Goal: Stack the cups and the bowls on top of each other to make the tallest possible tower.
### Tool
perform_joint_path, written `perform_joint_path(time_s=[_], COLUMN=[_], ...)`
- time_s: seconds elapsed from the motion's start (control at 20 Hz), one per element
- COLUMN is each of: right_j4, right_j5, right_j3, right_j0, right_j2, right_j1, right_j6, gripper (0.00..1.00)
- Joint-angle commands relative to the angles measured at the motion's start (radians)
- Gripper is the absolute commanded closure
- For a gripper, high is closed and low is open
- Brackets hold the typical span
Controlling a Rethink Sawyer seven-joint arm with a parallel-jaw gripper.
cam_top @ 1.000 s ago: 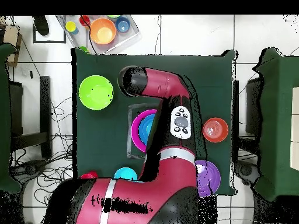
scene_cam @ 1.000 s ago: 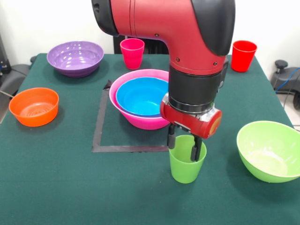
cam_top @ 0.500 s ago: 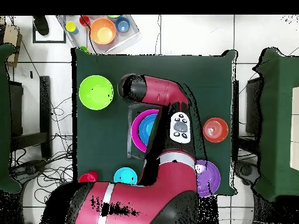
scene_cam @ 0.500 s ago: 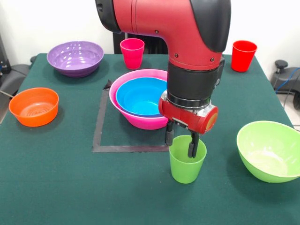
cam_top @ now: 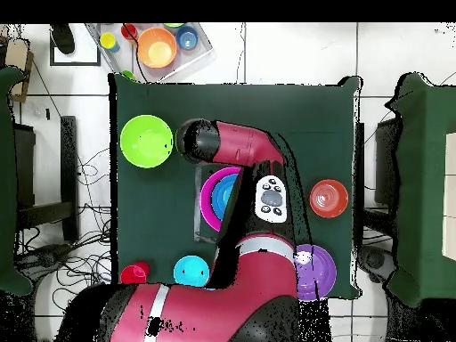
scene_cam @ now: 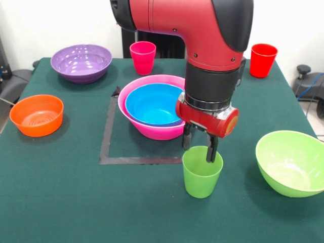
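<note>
In the front view the light green cup (scene_cam: 201,177) stands upright on the green table, just outside the near right corner of a black tape square (scene_cam: 106,144). My gripper (scene_cam: 199,150) hangs right over the cup's mouth, fingers apart, one fingertip (scene_cam: 211,153) dipping just inside the rim. The large pink bowl (scene_cam: 152,130) sits in the square with a blue bowl (scene_cam: 152,104) nested in it; both also show in the overhead view (cam_top: 207,198). In the overhead view my arm hides the green cup and the gripper.
Around the table: purple bowl (scene_cam: 81,62), pink-red cup (scene_cam: 143,56), red cup (scene_cam: 263,59), orange bowl (scene_cam: 37,114), lime green bowl (scene_cam: 291,162). The overhead view adds a blue bowl (cam_top: 191,269) near my base and a tray of small bowls (cam_top: 156,44) beyond the table.
My gripper has stayed at about the same height over the green cup and shifted slightly right. The cup stays on the table where it was.
</note>
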Motion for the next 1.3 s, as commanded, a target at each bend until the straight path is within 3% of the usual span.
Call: perform_joint_path(time_s=[0.05,0.7,1.3], right_j4=[-0.027,-0.050,-0.030], right_j5=[-0.065,-0.150,-0.130], right_j3=[0.092,0.086,0.063], right_j0=[-0.003,-0.043,-0.030], right_j2=[0.087,0.109,0.102], right_j1=[0.023,0.078,0.094], right_j6=[0.044,0.010,0.025], gripper=[0.00,0.00,0.00])
